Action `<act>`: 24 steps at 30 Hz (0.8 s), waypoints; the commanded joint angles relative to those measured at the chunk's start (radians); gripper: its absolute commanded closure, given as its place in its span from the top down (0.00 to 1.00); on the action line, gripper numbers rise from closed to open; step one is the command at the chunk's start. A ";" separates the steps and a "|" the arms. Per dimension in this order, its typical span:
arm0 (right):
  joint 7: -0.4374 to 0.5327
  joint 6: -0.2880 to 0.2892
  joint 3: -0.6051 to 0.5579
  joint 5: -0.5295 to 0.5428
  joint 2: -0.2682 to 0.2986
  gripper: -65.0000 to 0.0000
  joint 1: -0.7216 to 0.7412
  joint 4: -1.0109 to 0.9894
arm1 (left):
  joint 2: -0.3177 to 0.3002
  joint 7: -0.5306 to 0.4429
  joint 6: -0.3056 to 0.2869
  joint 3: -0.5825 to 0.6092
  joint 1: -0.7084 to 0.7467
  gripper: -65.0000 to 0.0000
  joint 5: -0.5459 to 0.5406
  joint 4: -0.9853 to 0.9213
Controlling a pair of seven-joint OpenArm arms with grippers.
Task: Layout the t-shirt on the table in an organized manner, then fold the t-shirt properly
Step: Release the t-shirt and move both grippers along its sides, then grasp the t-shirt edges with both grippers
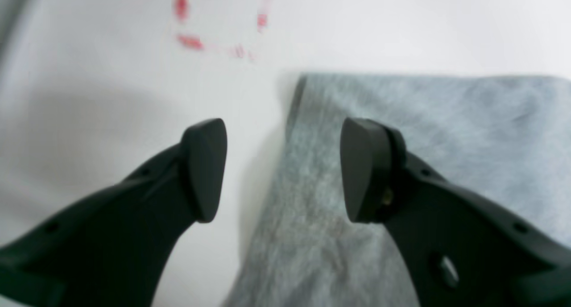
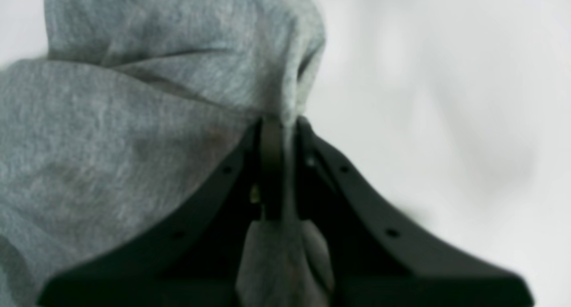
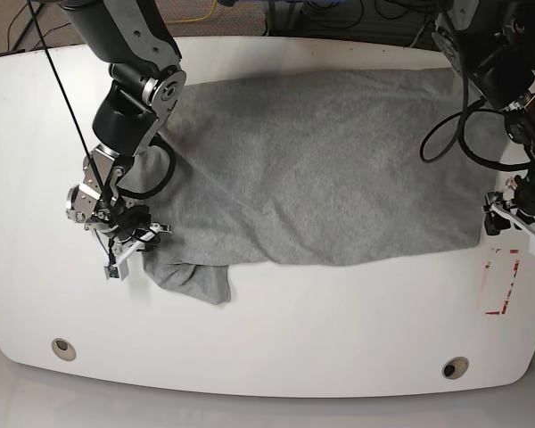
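Under the left wrist camera, the left hand [image 1: 283, 168] stood partly open, its two matte black, wedge-shaped pads apart and holding nothing. One pad hung over bare glossy white worktop [image 1: 89, 97], the other over the t-shirt [image 1: 446, 133], whose straight edge ran between them. The cloth was heather-grey knit with a soft, mottled grain. Smeared red marks [image 1: 214, 30] showed on the worktop beyond the edge, too blurred to read.

Under the right wrist camera, the right hand [image 2: 281, 133] was closed, its black fingers [image 2: 270, 164] pinching a bunched fold of the grey t-shirt [image 2: 134, 119]. Cloth rose in a rounded hump above the grip, and a strip of it hung down between the finger bases. The white worktop [image 2: 446, 97] lay blurred behind.

From the base camera, the t-shirt [image 3: 321, 169] lay spread across the middle of the worktop [image 3: 276, 330], mostly flat, plain grey side up with no lettering visible. Its near corner on the view's left was crumpled and folded under, beside the right hand [image 3: 125, 236]. The left hand [image 3: 514, 214] sat at the shirt's opposite edge, just above a red-lined rectangular mark [image 3: 499, 285]. Two round metal grommets [image 3: 63, 348] were set near the rounded front corners.
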 commanded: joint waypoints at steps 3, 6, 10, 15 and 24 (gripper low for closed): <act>0.014 0.003 0.000 0.012 0.007 0.02 0.027 0.014 | -0.037 -0.143 0.046 0.047 -0.082 0.59 0.032 -0.147; 0.014 0.003 0.000 0.012 0.007 0.02 0.027 0.015 | -0.042 -0.211 0.052 0.053 -0.113 0.59 0.052 -0.239; 0.014 0.003 0.000 0.012 0.007 0.02 0.026 0.015 | -0.076 -0.277 0.052 0.083 -0.150 0.59 0.072 -0.360; 0.014 0.003 0.000 0.012 0.007 0.02 0.026 0.018 | -0.097 -0.346 0.055 0.149 -0.207 0.59 0.071 -0.506; 0.014 0.003 0.002 0.012 0.007 0.02 0.026 0.018 | -0.114 -0.387 0.052 0.165 -0.273 0.59 0.067 -0.658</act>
